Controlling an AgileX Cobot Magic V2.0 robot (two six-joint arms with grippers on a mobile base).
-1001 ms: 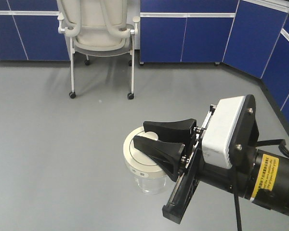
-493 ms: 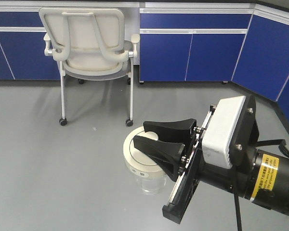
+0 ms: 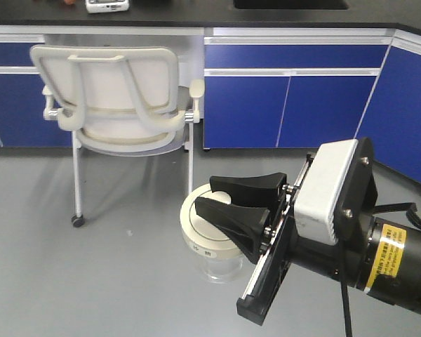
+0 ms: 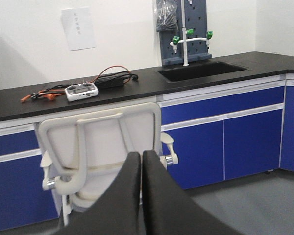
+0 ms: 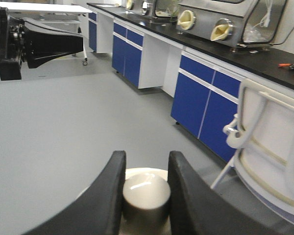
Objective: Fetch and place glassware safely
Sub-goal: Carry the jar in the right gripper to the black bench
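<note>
Right claw (image 5: pixel 146 164) is clamped on the lid knob (image 5: pixel 146 196) of the glass jar (image 3: pixel 215 261), one finger on each side. The jar sits in front of the chair (image 3: pixel 119 105), near its right-hand legs in the front view. Left claw (image 4: pixel 141 156): fingers pressed together, holding nothing.

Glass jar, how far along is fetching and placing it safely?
Fetched: the right gripper is shut on the lid knob of the jar, holding it over the floor. The left gripper is shut, empty. To do: setting the jar down; it isn't placed yet.
</note>
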